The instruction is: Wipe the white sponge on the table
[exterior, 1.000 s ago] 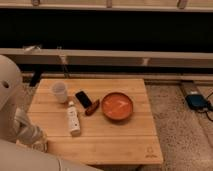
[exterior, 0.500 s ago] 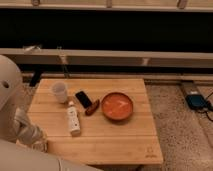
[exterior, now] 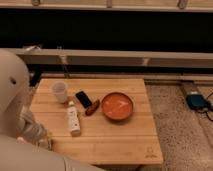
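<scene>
The low wooden plank table [exterior: 120, 135] fills the middle of the camera view. On it lie a white cup [exterior: 59, 91], a black phone [exterior: 83, 98], a small brown item [exterior: 93, 107], an orange bowl [exterior: 117, 106] and a white oblong, bottle-like item [exterior: 73, 118]. I see nothing that is plainly a white sponge. My white body and grey-sleeved arm [exterior: 34, 132] fill the lower left, at the table's front left corner. My gripper is out of view, below or behind the arm.
A long grey rail [exterior: 125, 57] runs behind the table, in front of a dark wall. A blue and black device [exterior: 197, 101] with a cable lies on the speckled floor at the right.
</scene>
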You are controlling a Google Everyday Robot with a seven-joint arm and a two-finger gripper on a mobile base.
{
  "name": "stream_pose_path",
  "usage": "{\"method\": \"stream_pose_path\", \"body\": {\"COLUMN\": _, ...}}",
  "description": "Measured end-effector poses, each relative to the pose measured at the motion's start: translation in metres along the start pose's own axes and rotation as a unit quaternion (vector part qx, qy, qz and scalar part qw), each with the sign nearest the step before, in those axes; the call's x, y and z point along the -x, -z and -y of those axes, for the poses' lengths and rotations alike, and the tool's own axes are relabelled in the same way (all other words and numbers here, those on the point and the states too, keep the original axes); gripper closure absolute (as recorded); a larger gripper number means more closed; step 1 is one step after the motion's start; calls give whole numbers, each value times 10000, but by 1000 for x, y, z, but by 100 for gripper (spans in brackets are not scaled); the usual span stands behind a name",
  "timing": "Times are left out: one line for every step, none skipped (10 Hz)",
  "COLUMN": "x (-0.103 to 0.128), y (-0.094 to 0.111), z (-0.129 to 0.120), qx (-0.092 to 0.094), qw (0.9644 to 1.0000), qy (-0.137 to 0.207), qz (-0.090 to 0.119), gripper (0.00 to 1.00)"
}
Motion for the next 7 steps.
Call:
{"method": "stream_pose_path", "body": {"x": 9, "y": 11, "z": 18, "qx": 183, "qw": 9997, "qy": -157, "qz": 106, "gripper": 24}}
{"method": "stream_pose_path", "body": {"x": 17, "y": 20, "z": 36, "qx": 319, "qw": 9989, "qy": -283, "qz": 180, "gripper": 23}}
{"method": "stream_pose_path", "body": {"x": 29, "y": 30, "z": 61, "qx": 507, "qw": 9974, "qy": -438, "qz": 278, "gripper": 23}}
{"method": "stream_pose_path", "body": {"x": 39, "y": 39, "z": 87, "qx": 673, "qw": 9952, "qy": -611, "qz": 368, "gripper": 23}}
{"method": "stream_pose_path", "body": {"x": 45, "y": 46, "z": 100, "qx": 790, "qw": 9935, "qy": -687, "qz": 439, "gripper": 23}}
{"method": "stream_pose_path", "body": {"x": 49, "y": 51, "z": 111, "qx": 858, "qw": 9923, "qy": -750, "qz": 491, "gripper": 23}}
{"method": "stream_pose_path", "body": {"x": 49, "y": 52, "z": 112, "qx": 867, "qw": 9921, "qy": -759, "qz": 501, "gripper": 23}}
